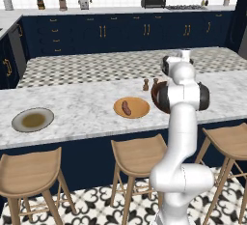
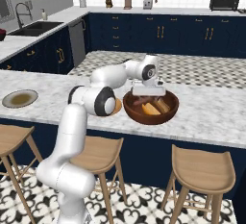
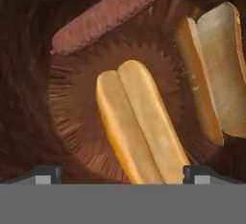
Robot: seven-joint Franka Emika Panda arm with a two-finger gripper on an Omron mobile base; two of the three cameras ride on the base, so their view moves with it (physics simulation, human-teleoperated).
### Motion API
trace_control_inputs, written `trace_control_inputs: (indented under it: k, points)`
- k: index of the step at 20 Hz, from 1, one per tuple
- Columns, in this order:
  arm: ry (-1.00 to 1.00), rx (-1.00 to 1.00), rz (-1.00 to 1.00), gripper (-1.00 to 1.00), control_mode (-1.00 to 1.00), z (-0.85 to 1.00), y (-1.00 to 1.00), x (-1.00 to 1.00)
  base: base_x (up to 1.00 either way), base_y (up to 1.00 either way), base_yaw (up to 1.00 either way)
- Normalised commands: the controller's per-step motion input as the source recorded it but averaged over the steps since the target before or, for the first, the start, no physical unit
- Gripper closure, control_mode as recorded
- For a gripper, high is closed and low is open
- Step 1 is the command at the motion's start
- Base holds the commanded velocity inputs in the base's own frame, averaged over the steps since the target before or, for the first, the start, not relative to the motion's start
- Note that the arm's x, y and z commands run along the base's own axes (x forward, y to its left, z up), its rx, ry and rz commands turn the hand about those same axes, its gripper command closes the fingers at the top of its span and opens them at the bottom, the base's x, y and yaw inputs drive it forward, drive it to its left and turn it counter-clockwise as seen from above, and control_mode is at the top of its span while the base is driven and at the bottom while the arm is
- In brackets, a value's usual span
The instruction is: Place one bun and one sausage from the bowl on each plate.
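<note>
Bun [image 3: 139, 127] below the spread jaws, another bun [image 3: 214, 69], perhaps touching, beside.

The counter [image 1: 82, 108] is white marble with grey veins. On it lie a grey plate [image 1: 33, 119] with a brownish centre near the left end, an orange plate [image 1: 131, 107] near the middle, and a dark brown bowl [image 2: 151, 106] just right of the orange plate. Two small brown shakers [image 1: 145, 85] stand close together behind the orange plate, toward the far edge.
</note>
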Motion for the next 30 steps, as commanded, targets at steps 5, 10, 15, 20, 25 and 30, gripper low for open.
trace_control_inputs:
  k: [5,10,15,20,25,30]
  points:
    - [0.04,-0.07,0.14,-1.0,-1.0,-0.43,0.0,-0.06,0.0,0.0,0.0]
    - [0.01,-0.01,0.12,-1.0,-1.0,-0.26,0.0,-0.4,0.0,0.0,0.0]
    - [0.01,0.0,0.12,-1.0,-1.0,-0.15,0.0,-0.09,0.0,0.0,0.0]
    - [0.01,0.0,0.03,-1.0,-1.0,-0.07,0.0,0.45,0.0,0.0,0.0]
    - [0.01,0.0,0.0,-1.0,-1.0,-0.17,0.0,0.09,0.0,0.0,0.0]
    - [-0.04,0.0,-0.01,-1.0,-1.0,-0.3,0.0,0.0,0.0,0.0,0.0]
